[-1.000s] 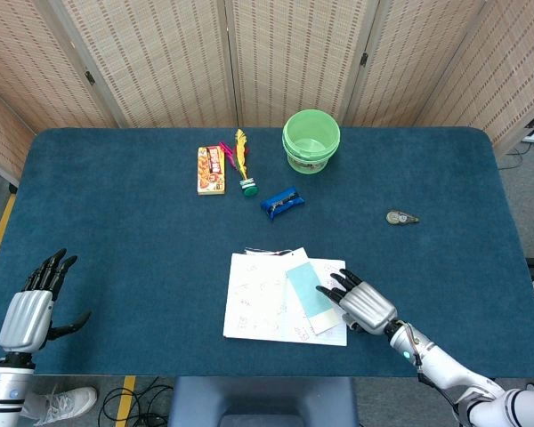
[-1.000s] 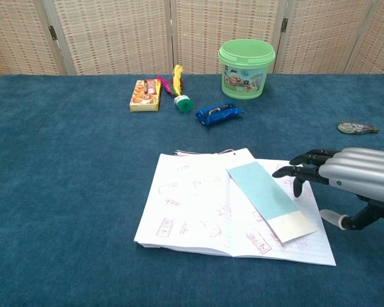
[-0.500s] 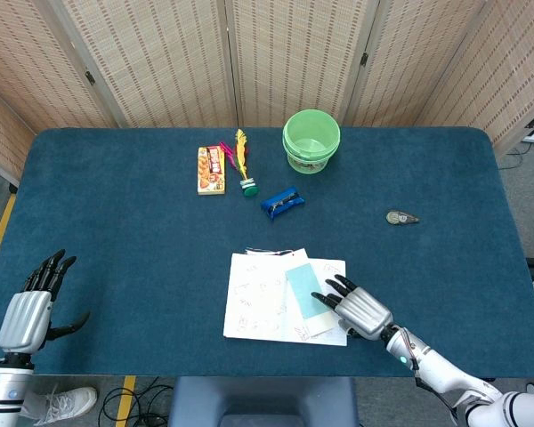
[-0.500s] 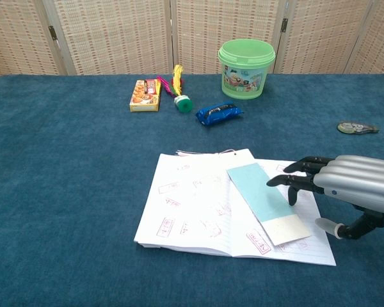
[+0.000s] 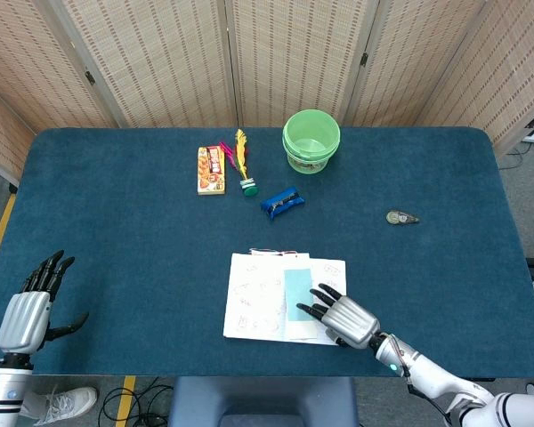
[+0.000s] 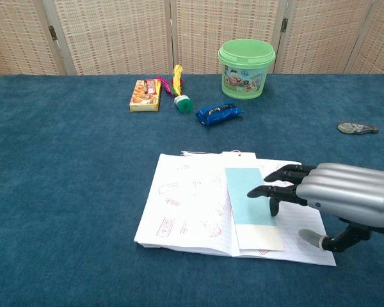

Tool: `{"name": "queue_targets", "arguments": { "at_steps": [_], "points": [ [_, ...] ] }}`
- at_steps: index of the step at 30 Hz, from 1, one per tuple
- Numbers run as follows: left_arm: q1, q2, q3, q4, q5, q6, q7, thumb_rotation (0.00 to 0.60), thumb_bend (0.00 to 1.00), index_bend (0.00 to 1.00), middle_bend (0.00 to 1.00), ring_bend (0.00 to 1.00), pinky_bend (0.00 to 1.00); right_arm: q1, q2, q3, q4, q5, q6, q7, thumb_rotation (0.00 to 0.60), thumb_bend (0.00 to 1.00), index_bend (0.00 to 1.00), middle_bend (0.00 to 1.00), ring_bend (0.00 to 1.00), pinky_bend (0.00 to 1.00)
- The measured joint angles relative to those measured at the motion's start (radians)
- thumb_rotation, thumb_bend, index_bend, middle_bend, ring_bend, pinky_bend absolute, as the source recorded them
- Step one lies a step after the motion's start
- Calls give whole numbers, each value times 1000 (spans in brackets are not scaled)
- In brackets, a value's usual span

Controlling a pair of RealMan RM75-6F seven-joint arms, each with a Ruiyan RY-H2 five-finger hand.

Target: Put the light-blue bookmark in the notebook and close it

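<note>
The notebook (image 5: 260,309) (image 6: 185,204) lies open near the table's front edge, its pages marked with pink stamps. A light-blue bookmark (image 5: 297,292) (image 6: 248,195) with a cream lower end lies on the right page beside the spine, now nearly upright. My right hand (image 5: 343,318) (image 6: 333,195) rests flat over the right page, its dark fingertips (image 6: 264,190) touching the bookmark's right edge, holding nothing. My left hand (image 5: 31,305) hangs open over the table's front left corner, seen only in the head view.
At the back stand a green bucket (image 5: 311,140) (image 6: 246,68), an orange snack box (image 5: 212,169) (image 6: 145,95), a yellow-feathered shuttlecock (image 5: 243,164) (image 6: 179,89) and a blue packet (image 5: 282,202) (image 6: 219,113). A small correction-tape dispenser (image 5: 401,217) (image 6: 357,128) lies at the right.
My right hand slid leftward across the right page, pushing the bookmark toward the spine and turning it from slanted to nearly upright. The left hand barely moved.
</note>
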Motion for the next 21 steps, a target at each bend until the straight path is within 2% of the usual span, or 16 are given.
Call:
{"name": "queue_targets", "arguments": {
  "at_steps": [11, 15, 21],
  "points": [
    [5, 2, 1, 11, 0, 2, -15, 600, 257, 104, 32, 41, 158, -1, 12, 12, -23, -21, 29, -1, 600, 489, 0, 305, 0, 0],
    [4, 2, 0, 8, 3, 4, -15, 600, 257, 104, 32, 41, 158, 13, 23, 62, -27, 12, 24, -15, 600, 493, 0, 302, 0, 0],
    [7, 6, 0, 4, 1, 6, -12, 600, 257, 104, 31, 41, 158, 83, 15, 169, -21, 114, -67, -70, 600, 493, 0, 273, 0, 0]
  ]
}}
